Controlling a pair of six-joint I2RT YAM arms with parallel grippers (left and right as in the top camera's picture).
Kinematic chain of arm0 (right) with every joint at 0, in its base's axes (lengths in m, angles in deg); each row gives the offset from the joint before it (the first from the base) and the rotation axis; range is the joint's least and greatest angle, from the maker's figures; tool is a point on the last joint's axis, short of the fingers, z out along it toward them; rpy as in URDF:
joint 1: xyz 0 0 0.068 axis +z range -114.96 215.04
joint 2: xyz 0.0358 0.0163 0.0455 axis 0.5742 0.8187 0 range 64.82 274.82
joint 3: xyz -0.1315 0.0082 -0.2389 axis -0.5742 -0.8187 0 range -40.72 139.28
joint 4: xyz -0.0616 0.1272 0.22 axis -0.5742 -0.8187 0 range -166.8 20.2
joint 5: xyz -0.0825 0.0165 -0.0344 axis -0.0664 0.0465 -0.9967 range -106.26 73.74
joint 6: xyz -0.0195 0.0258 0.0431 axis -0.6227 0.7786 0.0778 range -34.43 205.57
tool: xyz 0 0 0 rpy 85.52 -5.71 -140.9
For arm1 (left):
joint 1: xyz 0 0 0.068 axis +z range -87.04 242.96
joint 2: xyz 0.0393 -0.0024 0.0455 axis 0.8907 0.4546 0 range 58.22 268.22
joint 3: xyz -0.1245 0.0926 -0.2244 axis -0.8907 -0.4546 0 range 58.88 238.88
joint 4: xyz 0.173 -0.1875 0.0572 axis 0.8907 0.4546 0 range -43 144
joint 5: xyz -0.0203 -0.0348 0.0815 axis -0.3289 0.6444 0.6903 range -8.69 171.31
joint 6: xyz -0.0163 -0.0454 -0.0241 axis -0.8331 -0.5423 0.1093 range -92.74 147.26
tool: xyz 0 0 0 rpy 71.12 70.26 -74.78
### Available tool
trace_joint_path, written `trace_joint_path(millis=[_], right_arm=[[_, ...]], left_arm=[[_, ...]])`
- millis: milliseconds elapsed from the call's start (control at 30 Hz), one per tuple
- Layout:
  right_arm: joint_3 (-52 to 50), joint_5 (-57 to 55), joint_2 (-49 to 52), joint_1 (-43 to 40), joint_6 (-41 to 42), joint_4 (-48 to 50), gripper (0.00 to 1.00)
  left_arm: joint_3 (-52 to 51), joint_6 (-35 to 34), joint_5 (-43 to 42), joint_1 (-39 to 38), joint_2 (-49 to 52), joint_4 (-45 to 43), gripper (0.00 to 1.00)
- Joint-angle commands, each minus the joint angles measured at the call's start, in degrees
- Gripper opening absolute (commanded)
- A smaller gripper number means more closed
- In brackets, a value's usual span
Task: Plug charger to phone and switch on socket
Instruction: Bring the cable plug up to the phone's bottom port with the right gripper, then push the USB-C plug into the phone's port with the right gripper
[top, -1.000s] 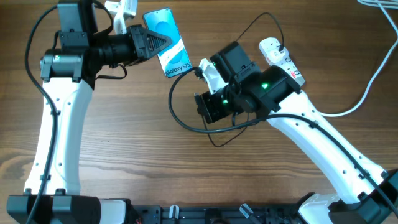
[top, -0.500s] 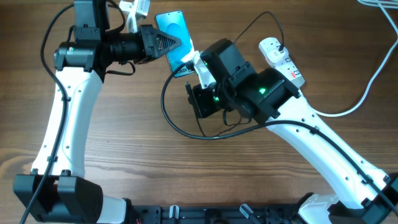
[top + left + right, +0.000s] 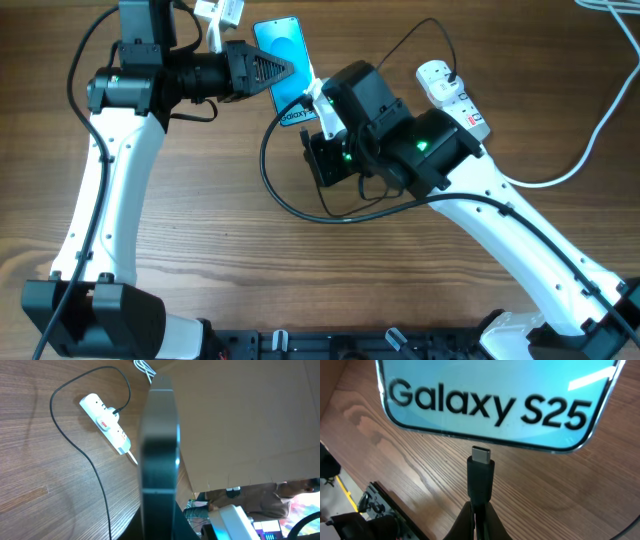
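Note:
My left gripper (image 3: 285,72) is shut on the phone (image 3: 282,52), holding it lifted at the table's back centre, its cyan screen up; in the left wrist view the phone (image 3: 160,445) shows edge-on. My right gripper (image 3: 316,112) is shut on the charger's black connector (image 3: 480,475), whose metal tip sits just below the phone's bottom edge (image 3: 490,400), at the "Galaxy S25" text, a small gap apart. The charger cable (image 3: 300,205) loops across the table to its plug in the white socket (image 3: 452,92), which also shows in the left wrist view (image 3: 106,422).
A thick white cord (image 3: 600,120) runs from the socket off the right edge. A brown cardboard wall (image 3: 240,425) stands beyond the table. Both arm bases stand at the front edge.
A second ago the phone sat further left and the right gripper lower right. Both moved together; in the last half second the phone barely moved, the connector closing on it.

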Motion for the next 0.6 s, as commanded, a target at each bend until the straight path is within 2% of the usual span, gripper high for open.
trace_joint_path(millis=[0, 567], right_arm=[[2.9, -1.0, -0.7, 0.2, 1.1, 0.1, 0.04], [2.9, -1.2, -0.7, -0.3, 1.8, -0.5, 0.04]], left_arm=[[0.4, 1.4, -1.6, 0.0, -0.1, -0.6, 0.04], [0.4, 2.9, -3.8, 0.0, -0.1, -0.8, 0.04]])
